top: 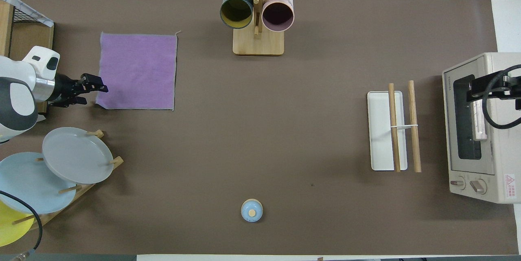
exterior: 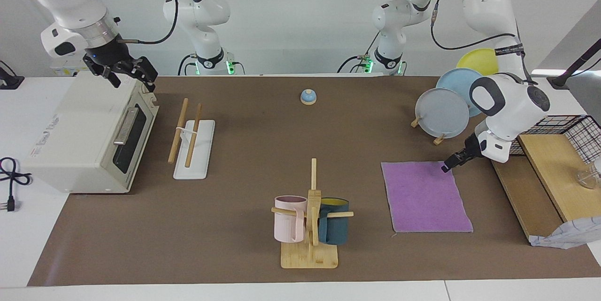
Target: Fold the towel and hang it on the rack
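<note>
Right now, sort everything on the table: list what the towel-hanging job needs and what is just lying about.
Needed: flat purple rectangular towel; two-rail light-wood dowel rack on a white base; left gripper at the towel's corner.

Lying about: bamboo mug tree, wooden plate stand with round plates, cream toaster oven, small blue bell, wire-basket wooden shelf.

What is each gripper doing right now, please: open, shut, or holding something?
Left gripper: at the towel's corner nearest the plates; still open but closing, not gripping anything yet.
Right gripper: open, empty, waiting over the toaster oven.
</note>
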Available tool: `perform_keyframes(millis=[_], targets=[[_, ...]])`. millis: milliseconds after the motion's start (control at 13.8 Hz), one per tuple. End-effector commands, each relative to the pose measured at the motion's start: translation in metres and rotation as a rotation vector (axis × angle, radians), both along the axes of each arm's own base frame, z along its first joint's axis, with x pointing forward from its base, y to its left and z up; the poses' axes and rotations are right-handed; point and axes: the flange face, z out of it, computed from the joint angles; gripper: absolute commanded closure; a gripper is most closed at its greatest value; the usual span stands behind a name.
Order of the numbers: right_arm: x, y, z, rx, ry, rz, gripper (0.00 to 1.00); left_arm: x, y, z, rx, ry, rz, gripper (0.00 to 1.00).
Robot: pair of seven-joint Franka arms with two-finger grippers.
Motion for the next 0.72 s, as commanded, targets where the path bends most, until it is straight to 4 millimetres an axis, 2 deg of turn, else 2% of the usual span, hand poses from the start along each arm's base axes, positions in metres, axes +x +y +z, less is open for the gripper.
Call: perform_keyframes(millis=[0,434,651], targets=[[-0.008,-0.004,0.001,0.004,0.003,0.021,0.0,0.007,0.008,-0.005,-0.025,0.003,0.025,0.27],[-0.007,-0.002,0.001,0.004,0.004,0.027,0.0,0.009,-0.002,-0.005,-0.036,0.08,-0.032,0.53],[-0.008,-0.002,0.001,0.004,0.004,0.027,0.0,0.009,0.0,-0.006,-0.033,0.073,-0.026,0.58]])
